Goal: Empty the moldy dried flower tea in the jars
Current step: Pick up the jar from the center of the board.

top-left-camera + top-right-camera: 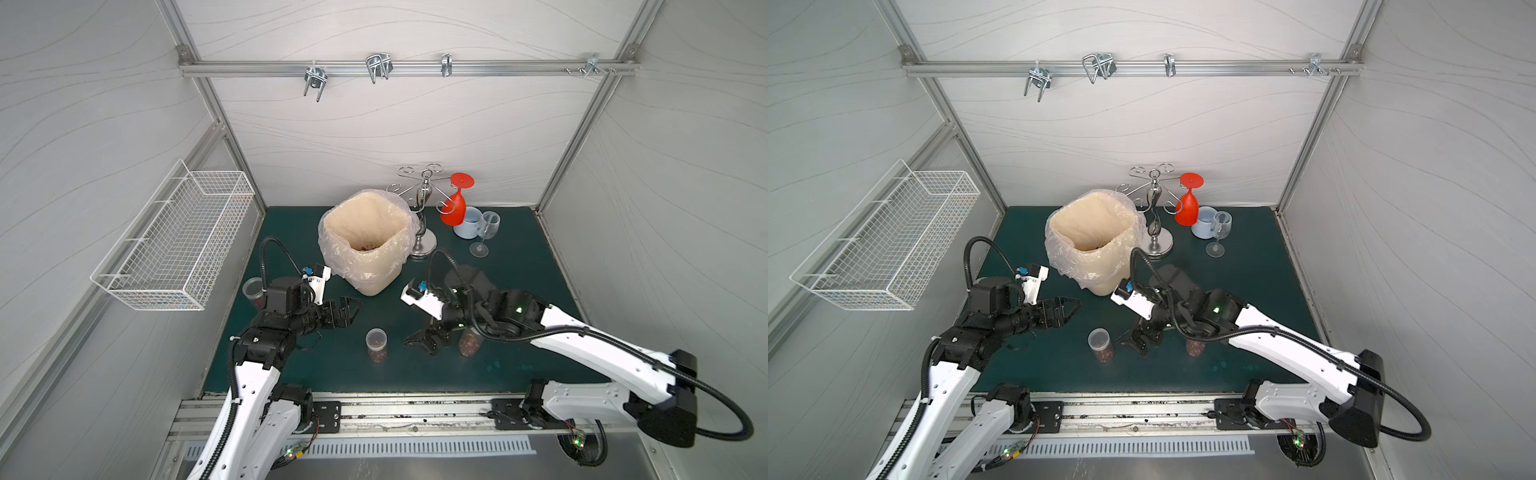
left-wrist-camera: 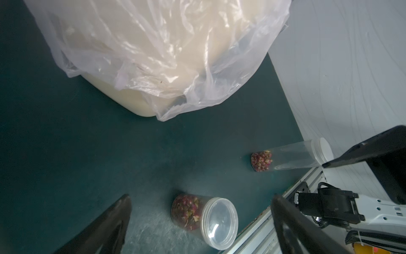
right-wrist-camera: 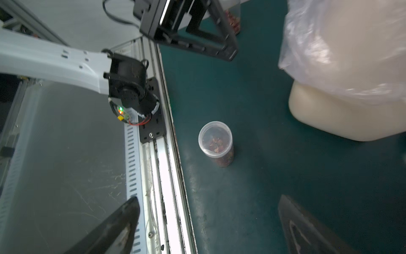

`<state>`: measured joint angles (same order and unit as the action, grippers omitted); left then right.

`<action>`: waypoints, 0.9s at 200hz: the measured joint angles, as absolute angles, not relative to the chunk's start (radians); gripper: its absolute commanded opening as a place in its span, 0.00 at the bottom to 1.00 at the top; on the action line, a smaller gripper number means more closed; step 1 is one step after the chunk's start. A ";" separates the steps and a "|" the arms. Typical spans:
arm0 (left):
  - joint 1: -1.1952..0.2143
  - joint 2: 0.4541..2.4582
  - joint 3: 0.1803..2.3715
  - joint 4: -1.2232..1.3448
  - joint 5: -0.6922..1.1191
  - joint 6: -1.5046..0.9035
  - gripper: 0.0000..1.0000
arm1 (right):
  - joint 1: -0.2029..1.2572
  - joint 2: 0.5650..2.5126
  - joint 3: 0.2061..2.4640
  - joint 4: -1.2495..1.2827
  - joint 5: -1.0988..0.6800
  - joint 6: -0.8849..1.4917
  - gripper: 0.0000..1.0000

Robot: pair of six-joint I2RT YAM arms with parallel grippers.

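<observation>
Your left fingers point(image 2: 105, 228) and right fingers point(image 3: 114, 228) both stand wide, holding nothing. The short jar point(image 1: 376, 345) stands lidded on the worktop point(image 1: 395, 374) between them, dried flower tea point(image 3: 216, 144) inside. A second jar point(image 1: 468, 345) shows under your right arm, and a third jar point(image 1: 252, 289) beside your left.

Soft, even white light is washing over everything; shadows are lying faint.
Walls point(image 1: 83, 124) are bowing outward at both top views' edges. Bin liner point(image 2: 167, 55) is glaring and blurring near the wrist cameras; green mat point(image 3: 252, 92) is reading dim there.
</observation>
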<state>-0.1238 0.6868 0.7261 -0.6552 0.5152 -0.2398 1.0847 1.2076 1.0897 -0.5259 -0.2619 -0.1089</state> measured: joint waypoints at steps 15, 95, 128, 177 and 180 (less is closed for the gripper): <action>-0.124 0.669 0.726 -0.674 0.476 -0.229 0.99 | 1.128 1.265 1.084 -0.496 -0.250 -0.142 0.99; -0.125 0.639 0.726 -0.707 0.383 -0.212 0.99 | 1.179 1.469 1.080 -0.371 -0.195 -0.233 0.99; -0.125 0.636 0.726 -0.707 0.377 -0.212 0.99 | 1.180 1.511 1.080 -0.327 -0.192 -0.237 0.94; -0.125 0.635 0.726 -0.707 0.376 -0.212 0.99 | 1.180 1.610 1.114 -0.289 -0.196 -0.237 0.85; -0.125 0.635 0.726 -0.707 0.376 -0.212 0.99 | 1.180 1.613 1.116 -0.286 -0.197 -0.236 0.85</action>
